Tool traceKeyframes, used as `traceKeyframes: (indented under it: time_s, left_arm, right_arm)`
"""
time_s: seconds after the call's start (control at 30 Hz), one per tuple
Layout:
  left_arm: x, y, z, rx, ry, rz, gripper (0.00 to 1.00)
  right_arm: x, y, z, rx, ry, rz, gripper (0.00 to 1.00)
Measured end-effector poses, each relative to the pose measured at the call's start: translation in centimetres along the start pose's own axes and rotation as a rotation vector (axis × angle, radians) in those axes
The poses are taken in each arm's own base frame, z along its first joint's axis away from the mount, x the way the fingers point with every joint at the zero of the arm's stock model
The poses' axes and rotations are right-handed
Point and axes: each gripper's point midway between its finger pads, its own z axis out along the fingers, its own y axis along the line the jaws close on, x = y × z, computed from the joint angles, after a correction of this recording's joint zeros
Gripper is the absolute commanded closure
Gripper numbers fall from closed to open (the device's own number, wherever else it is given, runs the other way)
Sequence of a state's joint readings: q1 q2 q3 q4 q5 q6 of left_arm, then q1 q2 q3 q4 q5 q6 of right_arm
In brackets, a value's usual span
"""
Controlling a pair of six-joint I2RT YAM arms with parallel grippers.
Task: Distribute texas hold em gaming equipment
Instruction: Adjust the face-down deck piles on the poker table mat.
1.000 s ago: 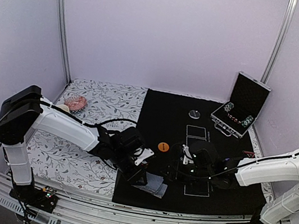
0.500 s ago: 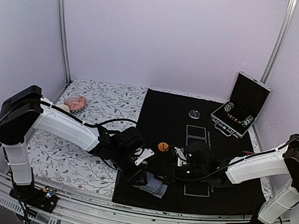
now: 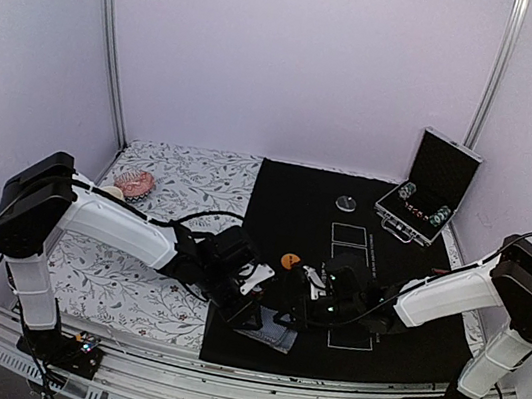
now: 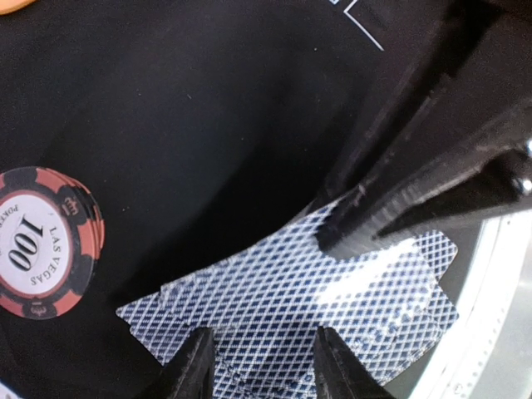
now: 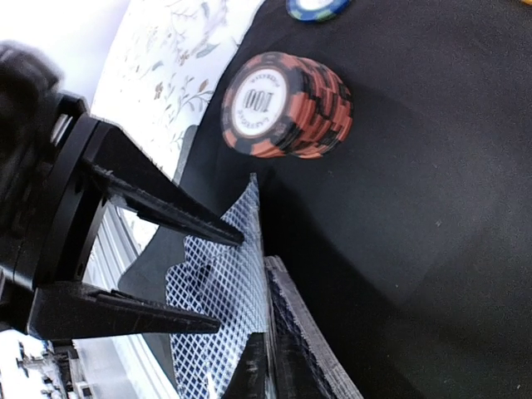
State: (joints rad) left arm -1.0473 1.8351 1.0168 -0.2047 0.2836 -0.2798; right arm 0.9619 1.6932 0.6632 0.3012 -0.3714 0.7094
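A spread of grey-blue-backed playing cards (image 3: pixel 277 335) lies at the near edge of the black mat (image 3: pixel 296 204). My left gripper (image 4: pixel 264 370) is open, its fingertips straddling the cards (image 4: pixel 274 307). My right gripper (image 5: pixel 266 316) is shut on the edge of one card (image 5: pixel 220 283), which is lifted and bent upward. It also shows in the left wrist view (image 4: pixel 391 208), tip down on the cards. A stack of red-and-black 100 chips (image 5: pixel 287 104) stands just beyond, and shows in the left wrist view (image 4: pixel 46 241) too. An orange disc (image 3: pixel 289 261) lies behind both grippers.
A silver disc (image 3: pixel 346 204) lies mid-mat. An open silver-edged case (image 3: pixel 428 200) holding chips stands at the back right. A red triangle marker (image 3: pixel 441 275) lies at the right. A pink round object (image 3: pixel 134 182) sits on the floral cloth at the left. A blue chip (image 5: pixel 320 7) lies beyond the red stack.
My right gripper has moved left a little at the cards by the left gripper. The left arm has held still.
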Motion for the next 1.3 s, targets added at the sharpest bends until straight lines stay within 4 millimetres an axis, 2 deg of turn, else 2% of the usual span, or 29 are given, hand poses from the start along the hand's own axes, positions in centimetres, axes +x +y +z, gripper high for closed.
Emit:
traceKeyframes:
  time_s: [0.13,0.23,0.47,0.6,0.87,1.07,1.3]
  left_arm:
    - [-0.2,-0.1,-0.1,-0.001,0.001,0.007,0.55]
    - [-1.1,-0.5,-0.7,0.005,-0.021,0.029,0.53]
    - [-4.2,-2.8,-4.5,0.049,-0.138,0.141,0.49]
    - [-4.7,-2.6,-5.5,0.032,-0.164,0.189,0.49]
    - [-2.1,1.2,-5.0,-0.036,-0.091,0.135,0.52]
    - [-0.8,2.2,-4.4,-0.057,-0.047,0.103,0.64]
    - [0.8,3.1,-4.2,-0.069,0.002,0.059,0.73]
  right_arm:
    - [0.0,0.1,0.0,-0.006,0.0,-0.02,0.97]
    - [-0.1,0.3,-0.1,-0.01,-0.004,-0.045,0.97]
    - [-0.5,1.2,-1.4,-0.033,-0.031,-0.114,0.98]
    - [-0.3,1.4,-2.1,-0.038,-0.039,-0.144,0.98]
    - [1.0,0.5,-3.6,-0.018,-0.026,-0.16,0.98]
    - [1.1,0.4,-4.0,-0.018,-0.03,-0.174,0.98]
    - [1.4,-0.1,-3.7,-0.011,-0.014,-0.182,0.98]
